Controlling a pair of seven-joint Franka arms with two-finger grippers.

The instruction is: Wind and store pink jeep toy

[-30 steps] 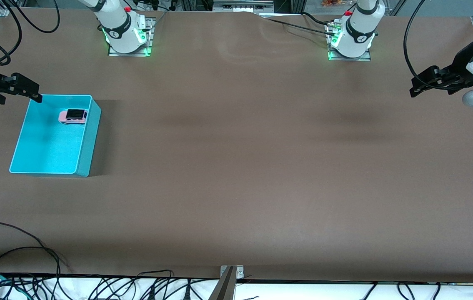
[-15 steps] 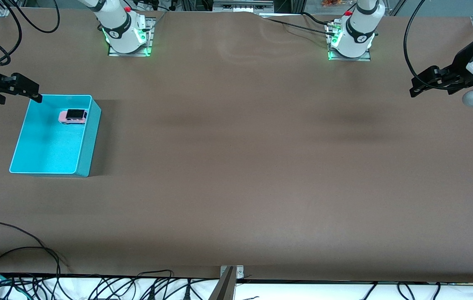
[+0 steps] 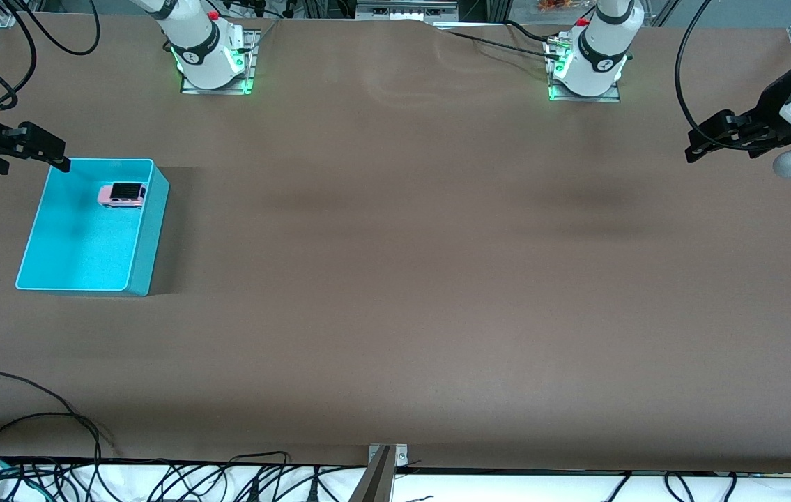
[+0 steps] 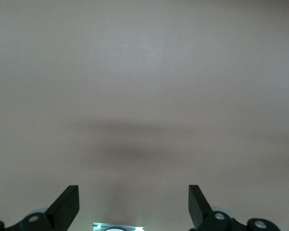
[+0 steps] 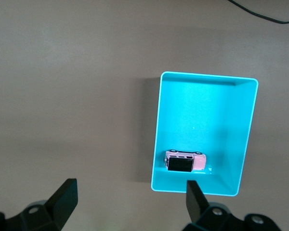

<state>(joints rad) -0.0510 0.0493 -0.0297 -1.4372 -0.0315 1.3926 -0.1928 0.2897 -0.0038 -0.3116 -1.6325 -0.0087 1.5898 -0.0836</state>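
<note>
Turquoise bin (image 3: 88, 230) sits at the right arm's end of the brown table (image 3: 395, 279), the pink jeep toy (image 3: 121, 195) lying inside near the bin's wall toward the robot bases. Nothing has moved over the last second. Right gripper (image 3: 36, 150) hangs beside the bin, jaws wide and empty; left gripper (image 3: 716, 136) waits well apart, also wide. Storing looks finished

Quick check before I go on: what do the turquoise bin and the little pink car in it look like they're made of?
Turquoise bin: looks like moulded plastic, with smooth thin walls, rounded corners, one even colour and a soft sheen inside. Pink car: probably plastic, possibly die-cast metal; it has a flat pink body, a black roof and dark wheels, and is too small to tell more.
</note>
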